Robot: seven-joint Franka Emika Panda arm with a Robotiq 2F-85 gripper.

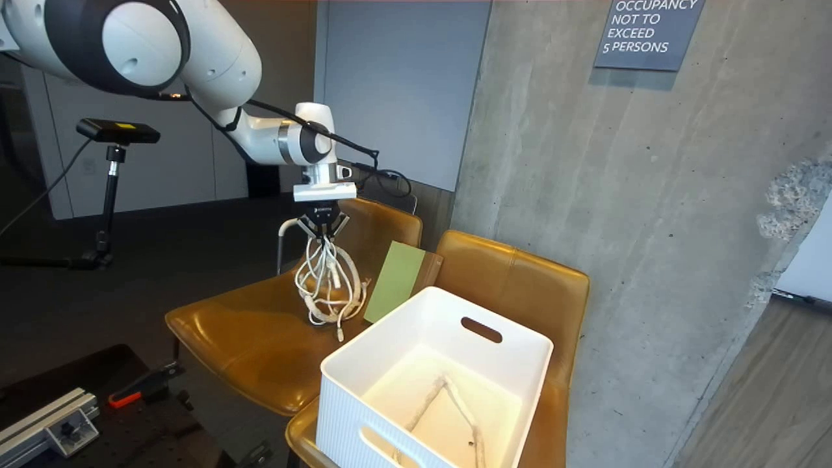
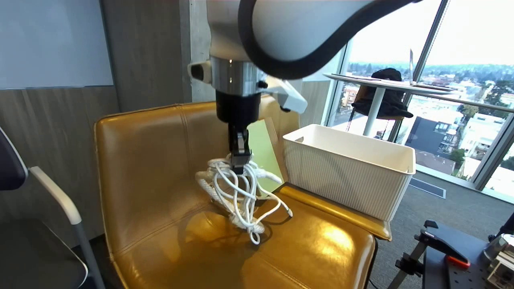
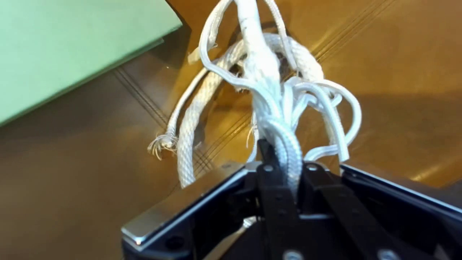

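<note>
My gripper [image 1: 323, 235] points down and is shut on a tangled bundle of white rope [image 1: 330, 281]. In an exterior view the gripper [image 2: 238, 163] holds the bundle [image 2: 245, 196] over the tan leather seat [image 2: 317, 241]; I cannot tell whether its lowest end touches the seat. In the wrist view strands of the rope [image 3: 261, 65] pass between the fingers [image 3: 285, 162], and thick and thin loops spread beyond them. A green flat box or book [image 1: 393, 279] leans beside the bundle; it also shows in the wrist view [image 3: 72, 47].
A white ribbed bin [image 1: 344, 416] stands on the adjoining tan chair [image 1: 520, 273], with a bent pale rope or stick [image 1: 432, 398] inside. A concrete wall [image 1: 650, 195] is behind. A camera on a stand [image 1: 117, 132] and a dark table with an orange-marked clamp [image 1: 140, 393] are nearby.
</note>
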